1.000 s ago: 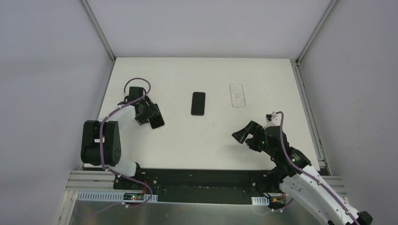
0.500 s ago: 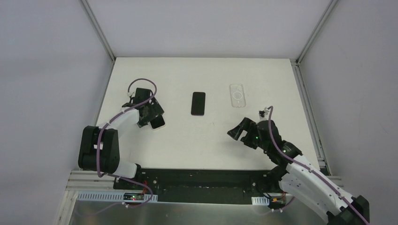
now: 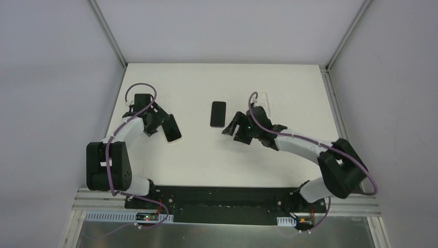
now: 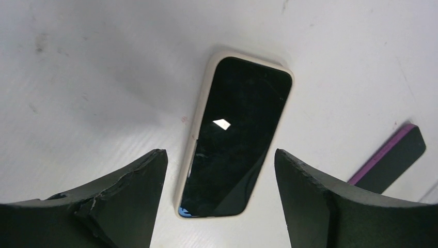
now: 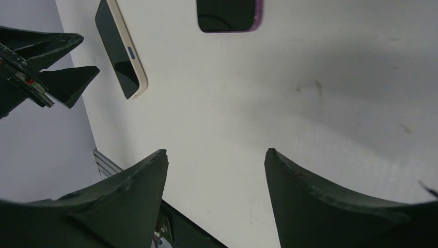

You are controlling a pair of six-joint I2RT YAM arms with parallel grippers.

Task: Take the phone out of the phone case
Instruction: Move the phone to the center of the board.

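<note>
From above, the phone lies flat on the table's left half. It is just right of the left gripper, which is much nearer to it than the right gripper beside a purple phone.

At the left wrist, the fingers stand spread and empty. The phone, in its beige case, lies between and ahead of them, its long axis running away from the wrist.

At the right wrist, spread, empty fingers hang above the table. No writing is legible.
</note>
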